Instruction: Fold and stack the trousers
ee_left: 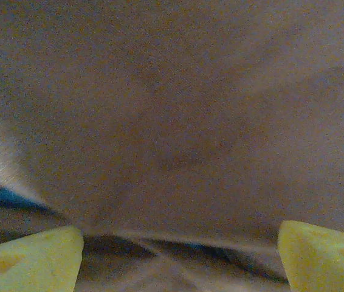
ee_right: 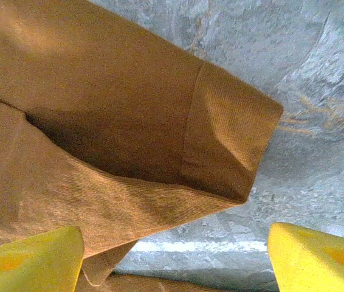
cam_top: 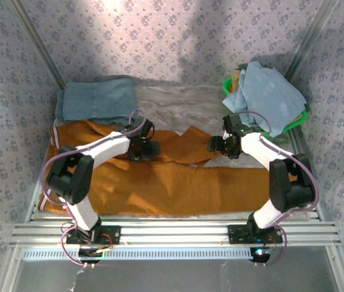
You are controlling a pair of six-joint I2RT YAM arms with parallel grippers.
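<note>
so, from the left: a folded denim pair (cam_top: 96, 97) sits at the far left corner. the trousers (cam_top: 178, 182) lie spread flat across the near half of the table (cam_top: 178, 103), not yet folded. my left gripper (cam_top: 146, 149) hangs low over the middle of the cloth. its wrist view shows the fingertips (ee_left: 29, 258) wide apart, nothing between them, fabric close beneath. further right, the right gripper (cam_top: 217, 146) is spread the same way, fingertips (ee_right: 26, 258) apart. it is poised by the leg cuff (ee_right: 233, 140), which rests on the bare table cover. i judge we're at the first fold, choosing grasp points. next, each gripper needs to drop and pinch an edge, then both carry the cloth over together.
</note>
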